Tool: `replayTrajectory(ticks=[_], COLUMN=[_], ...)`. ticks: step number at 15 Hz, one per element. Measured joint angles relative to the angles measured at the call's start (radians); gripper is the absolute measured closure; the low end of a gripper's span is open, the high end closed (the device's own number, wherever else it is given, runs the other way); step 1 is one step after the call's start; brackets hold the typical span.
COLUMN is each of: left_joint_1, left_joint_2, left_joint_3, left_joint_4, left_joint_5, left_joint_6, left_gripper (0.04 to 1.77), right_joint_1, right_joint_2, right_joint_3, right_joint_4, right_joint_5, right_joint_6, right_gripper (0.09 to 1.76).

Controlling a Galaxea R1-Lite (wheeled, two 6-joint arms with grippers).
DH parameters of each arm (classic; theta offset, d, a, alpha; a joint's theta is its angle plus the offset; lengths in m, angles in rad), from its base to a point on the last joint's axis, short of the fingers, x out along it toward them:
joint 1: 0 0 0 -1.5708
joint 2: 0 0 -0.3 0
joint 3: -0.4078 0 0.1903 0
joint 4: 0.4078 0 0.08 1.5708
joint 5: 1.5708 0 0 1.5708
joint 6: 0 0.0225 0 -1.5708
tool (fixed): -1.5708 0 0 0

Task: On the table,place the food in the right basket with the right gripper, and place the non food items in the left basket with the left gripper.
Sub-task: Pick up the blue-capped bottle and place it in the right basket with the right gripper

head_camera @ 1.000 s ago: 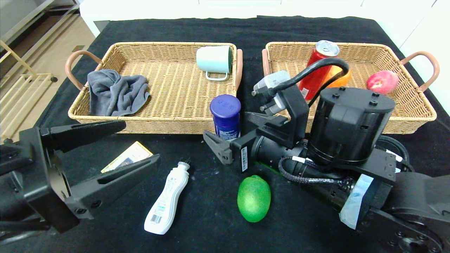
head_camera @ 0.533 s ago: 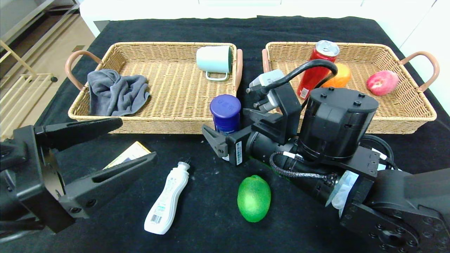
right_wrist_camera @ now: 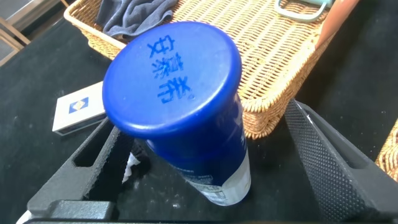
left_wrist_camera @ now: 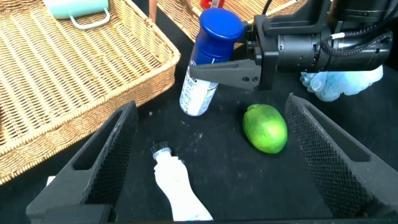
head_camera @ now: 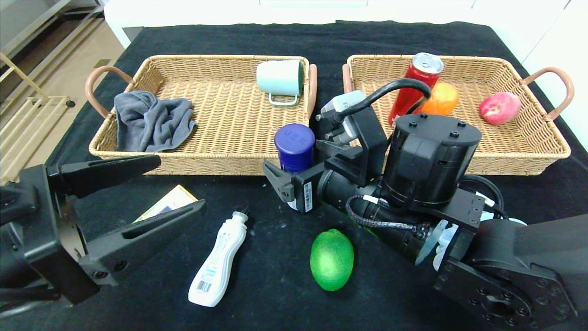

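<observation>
Left gripper (head_camera: 138, 197) agape; right gripper (head_camera: 301, 165) agape.

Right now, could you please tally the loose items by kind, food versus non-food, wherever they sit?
Food: 5 - red can, orange fruit, pink fruit, blue-capped canister, green fruit.
Non-food: 5 - grey cloth, mug, white bottle, card box, pale blue bath puff.
Total: 10
</observation>
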Motion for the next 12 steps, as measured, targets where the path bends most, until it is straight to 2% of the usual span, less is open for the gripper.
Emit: replayTrajectory(ticks=[3, 6, 8, 12], left_joint_1=[-0.001, 0.000, 0.000, -0.001], left_joint_2=[0.001, 0.001, 0.002, 0.003], left_joint_3=[0.000, 0.001, 0.003, 0.004], left_joint_4=[0.000, 0.000, 0.000, 0.001], left_joint_5=[0.000, 0.001, 0.000, 0.000], left_joint_6=[0.000, 0.000, 0.001, 0.001], left_gripper=[0.09, 0.09, 0.09, 0.09], right_joint_1=[0.000, -0.002, -0.005, -0.006], right_joint_2=[0.001, 0.003, 0.003, 0.002], right_joint_3=[0.000, 0.000, 0.001, 0.011], right_joint_4=[-0.001, 0.000, 0.000, -0.001], right_joint_5=[0.001, 0.003, 0.004, 0.005], right_joint_6=[0.001, 0.000, 0.000, -0.001], right_gripper=[0.64, 0.96, 1.02, 1.02])
